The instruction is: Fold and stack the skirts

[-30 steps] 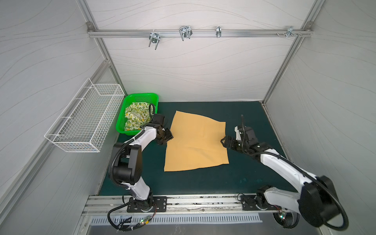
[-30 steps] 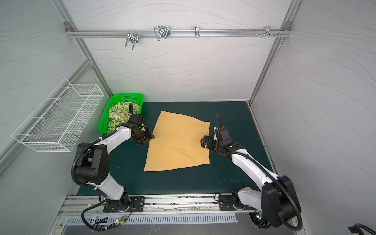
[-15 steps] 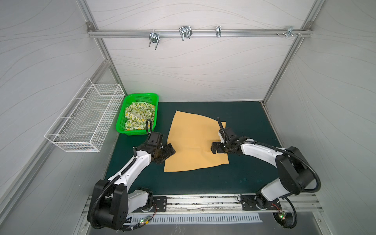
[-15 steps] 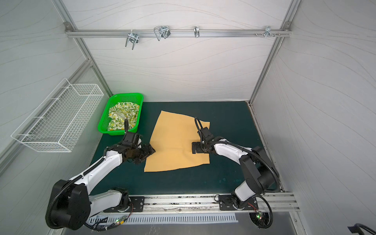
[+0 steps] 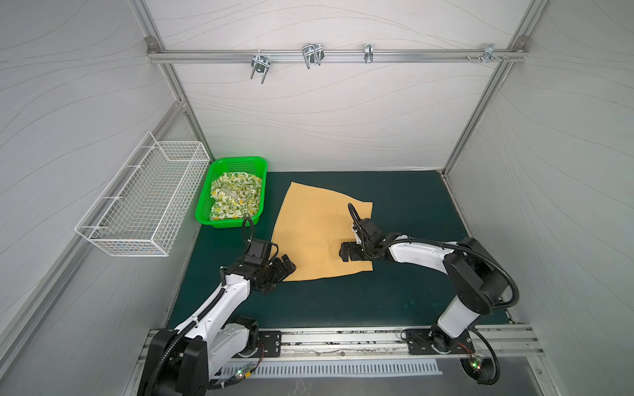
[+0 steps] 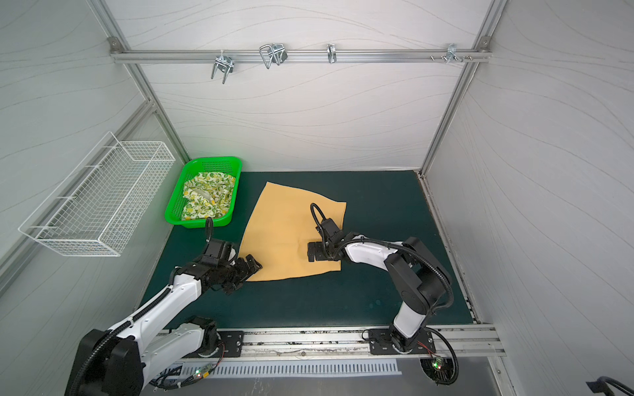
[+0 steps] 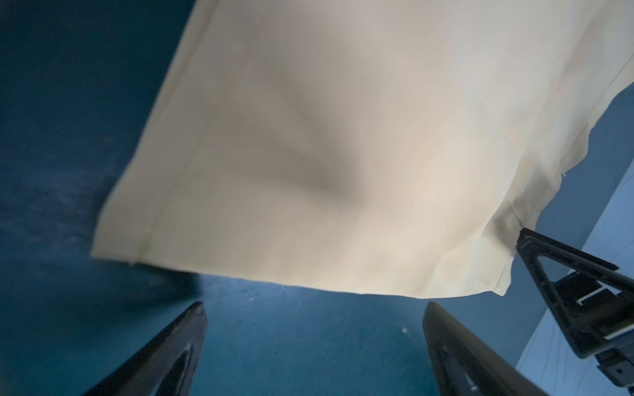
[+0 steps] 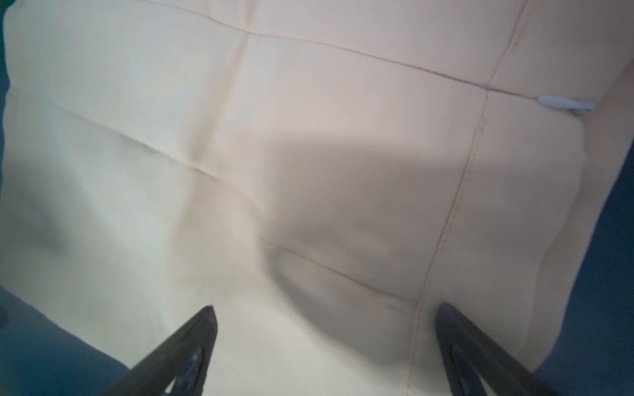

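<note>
The mustard-yellow skirt (image 5: 319,233) (image 6: 288,233) lies spread flat on the dark green mat in both top views. My left gripper (image 5: 286,265) (image 6: 254,265) hovers open at its near left corner. In the left wrist view the fingers frame bare mat (image 7: 314,343) just short of the hem (image 7: 343,154). My right gripper (image 5: 344,255) (image 6: 311,253) stands open low over the skirt's near right part, with cloth (image 8: 274,171) between its fingers (image 8: 326,343) and nothing gripped. The lemon-print skirt (image 5: 235,199) (image 6: 207,195) lies crumpled in the green basket.
The green plastic basket (image 5: 236,160) (image 6: 212,159) stands at the mat's far left corner. A white wire basket (image 5: 144,205) hangs on the left wall. A rail with metal hooks (image 5: 312,56) crosses the back wall. White walls close in three sides of the mat.
My left gripper came from beside the basket down to the skirt's near left corner. My right gripper moved from off the right edge onto the skirt.
</note>
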Robot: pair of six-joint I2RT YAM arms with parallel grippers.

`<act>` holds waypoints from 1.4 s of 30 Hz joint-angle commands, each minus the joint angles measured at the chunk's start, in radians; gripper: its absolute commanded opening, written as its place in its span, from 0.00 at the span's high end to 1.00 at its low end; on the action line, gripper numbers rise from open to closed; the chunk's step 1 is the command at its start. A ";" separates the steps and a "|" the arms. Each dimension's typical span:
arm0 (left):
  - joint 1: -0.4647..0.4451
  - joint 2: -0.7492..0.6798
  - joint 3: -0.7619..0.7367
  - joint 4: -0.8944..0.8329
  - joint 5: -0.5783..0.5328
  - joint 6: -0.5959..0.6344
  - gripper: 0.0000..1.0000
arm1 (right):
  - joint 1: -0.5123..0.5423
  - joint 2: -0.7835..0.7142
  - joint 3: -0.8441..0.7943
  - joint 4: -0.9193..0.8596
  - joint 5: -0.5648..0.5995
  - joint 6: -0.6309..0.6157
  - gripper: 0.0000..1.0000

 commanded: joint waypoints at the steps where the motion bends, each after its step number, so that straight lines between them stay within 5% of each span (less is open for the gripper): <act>1: -0.001 -0.009 -0.020 -0.006 -0.058 -0.028 0.01 | 0.027 0.061 -0.007 -0.023 -0.085 0.080 0.01; 16: 0.186 0.054 -0.003 0.049 -0.172 -0.011 0.04 | 0.092 -0.109 -0.043 -0.084 -0.018 0.079 0.01; 28: 0.294 0.165 0.032 0.088 -0.164 0.047 0.19 | 0.188 -0.252 0.008 -0.178 0.107 0.026 0.01; 32: 0.311 0.207 0.027 0.111 -0.150 0.063 0.33 | 0.199 -0.278 0.004 -0.178 0.121 0.017 0.01; 37: 0.320 0.237 0.027 0.134 -0.146 0.075 0.72 | 0.221 -0.283 -0.005 -0.180 0.150 -0.010 0.01; 42: 0.322 0.243 0.060 0.107 -0.125 0.095 0.93 | 0.255 -0.275 -0.016 -0.162 0.163 -0.055 0.01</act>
